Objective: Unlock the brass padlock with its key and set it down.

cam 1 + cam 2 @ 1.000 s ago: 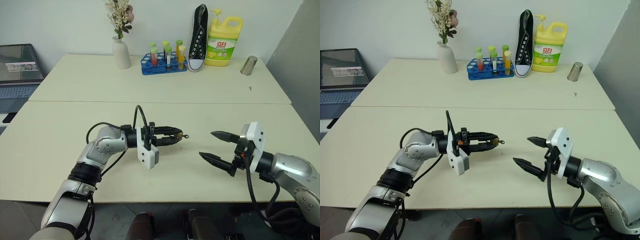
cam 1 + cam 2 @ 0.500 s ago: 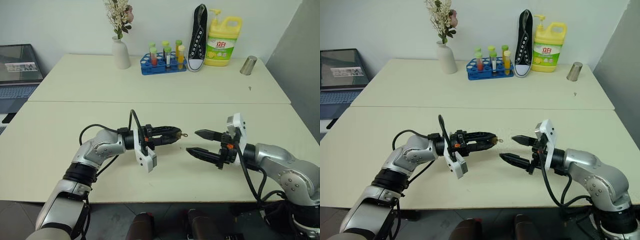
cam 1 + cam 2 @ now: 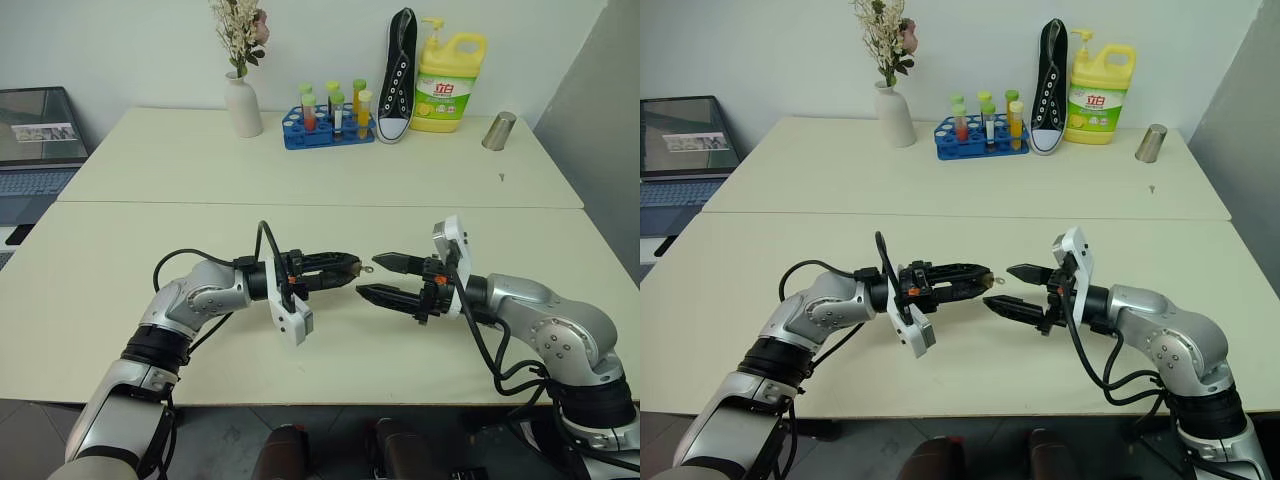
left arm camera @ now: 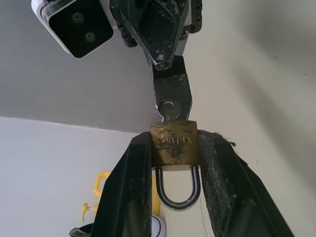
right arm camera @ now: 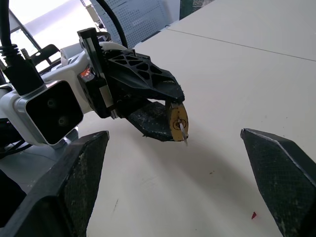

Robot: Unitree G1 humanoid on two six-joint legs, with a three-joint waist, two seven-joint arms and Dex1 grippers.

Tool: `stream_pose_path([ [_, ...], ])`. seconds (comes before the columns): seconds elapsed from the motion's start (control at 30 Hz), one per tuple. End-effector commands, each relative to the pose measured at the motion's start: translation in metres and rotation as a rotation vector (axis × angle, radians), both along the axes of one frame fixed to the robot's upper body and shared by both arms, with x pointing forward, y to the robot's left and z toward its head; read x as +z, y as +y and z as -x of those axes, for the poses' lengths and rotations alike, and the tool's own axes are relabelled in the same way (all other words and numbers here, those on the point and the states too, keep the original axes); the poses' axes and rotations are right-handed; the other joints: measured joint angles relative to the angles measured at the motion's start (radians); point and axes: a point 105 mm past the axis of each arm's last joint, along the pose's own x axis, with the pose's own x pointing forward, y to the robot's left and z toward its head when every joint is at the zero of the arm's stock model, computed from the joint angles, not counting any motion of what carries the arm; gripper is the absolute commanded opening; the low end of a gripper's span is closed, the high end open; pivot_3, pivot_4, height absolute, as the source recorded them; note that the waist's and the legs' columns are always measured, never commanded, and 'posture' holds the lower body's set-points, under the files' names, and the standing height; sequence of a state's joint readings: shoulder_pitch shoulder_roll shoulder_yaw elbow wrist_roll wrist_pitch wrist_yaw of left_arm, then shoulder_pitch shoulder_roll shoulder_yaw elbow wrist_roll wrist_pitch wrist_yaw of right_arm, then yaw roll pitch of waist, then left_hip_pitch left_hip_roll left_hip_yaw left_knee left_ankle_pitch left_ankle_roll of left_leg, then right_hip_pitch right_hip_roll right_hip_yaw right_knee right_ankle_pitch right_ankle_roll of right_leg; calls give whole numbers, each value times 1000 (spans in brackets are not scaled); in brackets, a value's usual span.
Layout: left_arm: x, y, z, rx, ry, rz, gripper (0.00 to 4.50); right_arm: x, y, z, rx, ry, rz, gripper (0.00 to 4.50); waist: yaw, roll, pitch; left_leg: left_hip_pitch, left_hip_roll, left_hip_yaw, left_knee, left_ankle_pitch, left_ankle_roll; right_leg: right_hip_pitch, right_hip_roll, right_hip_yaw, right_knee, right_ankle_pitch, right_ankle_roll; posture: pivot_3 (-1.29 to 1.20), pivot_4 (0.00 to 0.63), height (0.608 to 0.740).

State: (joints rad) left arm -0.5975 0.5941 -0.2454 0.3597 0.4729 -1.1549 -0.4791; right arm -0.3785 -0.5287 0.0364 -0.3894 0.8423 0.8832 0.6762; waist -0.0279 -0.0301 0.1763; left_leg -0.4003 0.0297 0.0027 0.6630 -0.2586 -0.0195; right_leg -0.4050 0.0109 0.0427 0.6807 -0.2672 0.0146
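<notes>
Two grippers: facing each other tip to tip above the near table point(image 3: 120, 330), both pointing level.
Left gripper point(image 4: 174, 153): clamping the brass padlock point(image 4: 174, 149) between its two fingers, shackle toward the wrist, keyhole end facing outward.
Key point(image 4: 169, 109): sitting in the padlock's keyhole, its little ring head sticking out toward the right gripper point(image 5: 177, 182).
Right gripper: standing with its fingers wide apart and gripping nothing, its tips lying just beside the key in the head views.
Step in hand: lining up to take hold of the key, as I read it; the shackle is looking seated, so the lock appears not yet opened.
Next move: calling for a fine approach, pinching that tiny head squarely and then turning it.
Risk: knocking the key askew, or twisting the padlock in the left grip.
Background: test-tube rack point(image 3: 327, 118), shoe point(image 3: 397, 75) and yellow bottle point(image 3: 447, 80) sitting close together at the far edge.
</notes>
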Motion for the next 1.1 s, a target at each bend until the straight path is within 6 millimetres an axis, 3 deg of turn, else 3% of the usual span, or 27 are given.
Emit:
stream_pose_path([
  [0.03, 9, -1, 2, -11, -32, 25, 966, 9, 4, 1, 23, -38, -9, 3592, 0, 0, 0, 0, 0, 0, 0, 0, 0, 0, 0, 0, 0, 0, 0, 0, 150, 740],
  [0.37, 8, 0, 1, -2, -29, 19, 966, 11, 4, 0, 33, -33, -15, 33, 0, 0, 0, 0, 0, 0, 0, 0, 0, 0, 0, 0, 0, 0, 0, 0, 150, 740],
  [0.67, 6, 1, 1, 3, -25, 17, 966, 13, 3, 1, 45, -8, -28, 0, 0, 0, 0, 0, 0, 0, 0, 0, 0, 0, 0, 0, 0, 0, 0, 0, 150, 740],
  [1.1, 2, 0, 1, 10, -49, 6, 966, 20, 4, -8, 76, 382, -121, 0, 0, 0, 0, 0, 0, 0, 0, 0, 0, 0, -4, -1, 1, 0, 0, 0, 150, 740],
])
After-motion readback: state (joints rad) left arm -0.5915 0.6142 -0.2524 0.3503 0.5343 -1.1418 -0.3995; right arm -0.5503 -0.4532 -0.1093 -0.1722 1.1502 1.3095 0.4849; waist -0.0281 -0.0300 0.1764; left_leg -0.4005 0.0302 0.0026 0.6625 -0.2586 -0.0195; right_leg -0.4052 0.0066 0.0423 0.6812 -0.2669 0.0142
